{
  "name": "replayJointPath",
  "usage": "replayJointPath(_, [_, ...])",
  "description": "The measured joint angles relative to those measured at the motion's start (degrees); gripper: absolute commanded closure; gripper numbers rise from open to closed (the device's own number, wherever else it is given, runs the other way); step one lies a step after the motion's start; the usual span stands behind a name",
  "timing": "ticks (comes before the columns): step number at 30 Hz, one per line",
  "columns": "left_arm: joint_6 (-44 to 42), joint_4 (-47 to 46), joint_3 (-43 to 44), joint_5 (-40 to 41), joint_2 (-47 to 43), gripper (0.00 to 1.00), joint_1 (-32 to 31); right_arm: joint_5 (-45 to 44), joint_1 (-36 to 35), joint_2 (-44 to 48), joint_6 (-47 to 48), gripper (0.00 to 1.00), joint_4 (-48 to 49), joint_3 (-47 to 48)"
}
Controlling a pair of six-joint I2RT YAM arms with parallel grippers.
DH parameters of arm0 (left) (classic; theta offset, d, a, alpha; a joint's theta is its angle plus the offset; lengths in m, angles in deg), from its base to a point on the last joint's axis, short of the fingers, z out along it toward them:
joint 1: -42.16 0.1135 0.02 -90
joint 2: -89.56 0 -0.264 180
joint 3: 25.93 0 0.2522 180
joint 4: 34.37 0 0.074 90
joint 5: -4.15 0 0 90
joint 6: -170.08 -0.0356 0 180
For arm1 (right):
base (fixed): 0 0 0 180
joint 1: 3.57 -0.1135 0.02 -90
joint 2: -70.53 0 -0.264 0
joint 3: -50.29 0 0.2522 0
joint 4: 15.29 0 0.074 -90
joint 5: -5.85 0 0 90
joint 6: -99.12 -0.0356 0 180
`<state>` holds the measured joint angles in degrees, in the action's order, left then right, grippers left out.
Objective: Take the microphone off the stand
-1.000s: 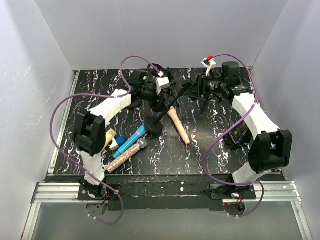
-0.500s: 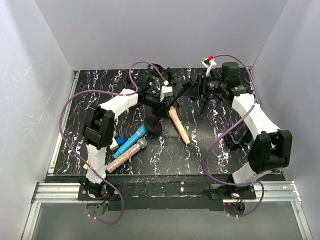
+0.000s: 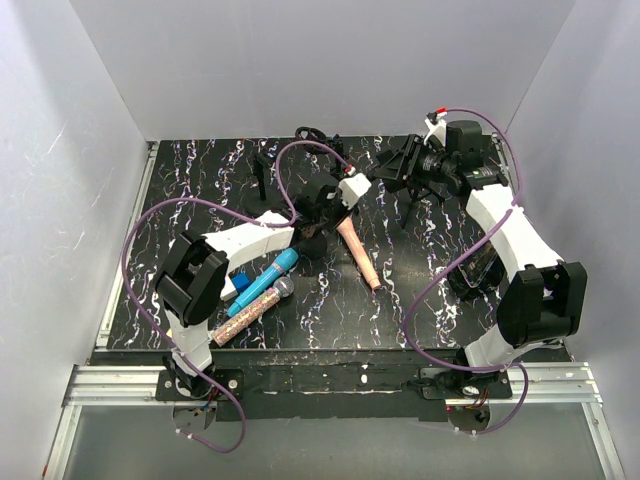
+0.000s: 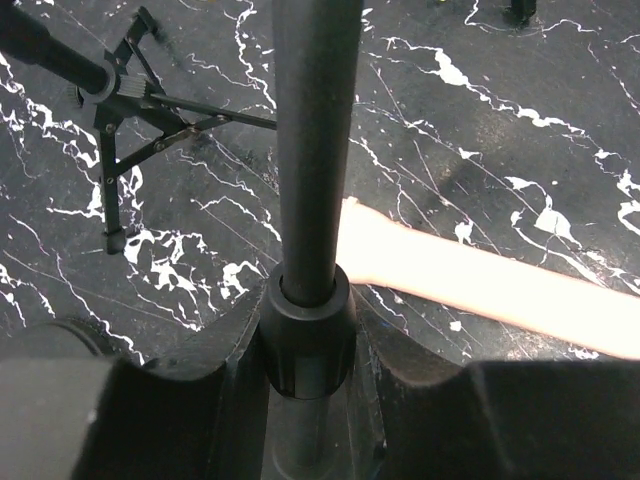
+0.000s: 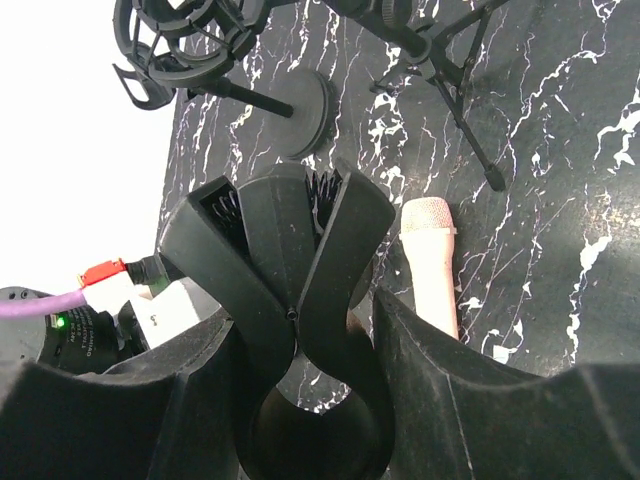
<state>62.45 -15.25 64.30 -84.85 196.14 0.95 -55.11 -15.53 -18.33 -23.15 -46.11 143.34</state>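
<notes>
The stand [image 4: 310, 150], whose pole is the plain black shaft in the left wrist view, hangs above the middle-rear of the table [image 3: 180, 200]. It is pinched at its ringed collar by the left gripper [image 4: 305, 340], whose fingers are clenched hard against both sides of it. Just beside it, the right gripper [image 5: 305, 320] grasps the stand's black spring clip [image 5: 270, 240] and presses on its two arms from either side. Both holds therefore look set: one arm has the stand's pole and the other has the clip at its top. The clip itself looks empty in the right wrist view. I judge the separation itself as done, with a set-down of the stand left to do. On the table below lie a peach microphone [image 4: 480, 280], close to a tripod stand [image 4: 115, 100], and nearer the bases a blue microphone [image 3: 262, 280] lies beside a glittery pink one [image 3: 250, 315]. A round-based stand [image 5: 300, 100] carrying a shock mount sits towards the rear.
</notes>
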Motion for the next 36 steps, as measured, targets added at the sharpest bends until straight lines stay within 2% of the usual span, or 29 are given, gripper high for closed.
replayJointPath(3, [0.8, 0.9, 0.2, 0.5, 0.0, 0.45, -0.2, -0.5, -0.2, 0.0, -0.4, 0.99, 0.0, 0.0])
replayJointPath(5, [1.4, 0.9, 0.2, -2.8, 0.0, 0.32, 0.5, -0.4, -0.2, 0.0, 0.6, 0.99, 0.0, -0.5])
replayJointPath(7, [2.3, 0.4, 0.3, -9.6, -0.7, 0.26, 1.9, 0.3, -0.2, 0.0, 1.7, 0.99, 0.7, -1.6])
replayJointPath(9, [3.4, 1.2, 0.8, -18.2, -1.5, 0.25, 4.2, 2.1, 0.0, 0.1, 3.1, 0.99, 2.0, -2.6])
replayJointPath(12, [4.1, 6.5, 6.5, -34.0, -1.4, 0.25, 9.8, 4.9, 0.4, 0.4, 5.9, 0.99, 4.2, -3.8])
replayJointPath(15, [1.5, 14.9, 16.1, -46.6, 0.5, 0.27, 15.0, 8.3, 0.4, 1.0, 10.0, 0.99, 5.7, -4.6])
replayJointPath(17, [-2.0, 20.0, 20.6, -51.9, 1.9, 0.29, 17.0, 10.2, 0.3, 1.4, 12.5, 0.99, 6.6, -5.2])
replayJointPath(22, [-6.5, 27.5, 21.7, -60.5, 5.6, 0.34, 16.8, 11.9, 0.3, 1.5, 15.8, 0.99, 6.9, -5.2])
replayJointPath(25, [-8.0, 30.1, 20.3, -63.2, 8.6, 0.4, 15.8, 12.5, 0.3, 1.5, 16.5, 0.99, 7.0, -5.2])
replayJointPath(30, [-10.8, 30.2, 18.5, -62.5, 10.3, 0.65, 14.8, 13.9, 0.3, 1.5, 17.2, 0.99, 7.0, -5.2])
replayJointPath(32, [-10.6, 28.5, 17.5, -61.8, 10.1, 0.85, 14.8, 14.0, 0.2, 1.5, 17.1, 0.99, 7.0, -5.2])
replayJointPath(33, [-10.4, 26.4, 16.2, -61.2, 9.7, 1.0, 14.8, 14.1, 0.2, 1.5, 17.1, 0.99, 7.0, -5.2])
replayJointPath(36, [-8.9, 22.5, 13.9, -60.2, 8.3, 1.0, 14.3, 13.4, 0.2, 1.5, 16.1, 0.99, 7.0, -5.2])
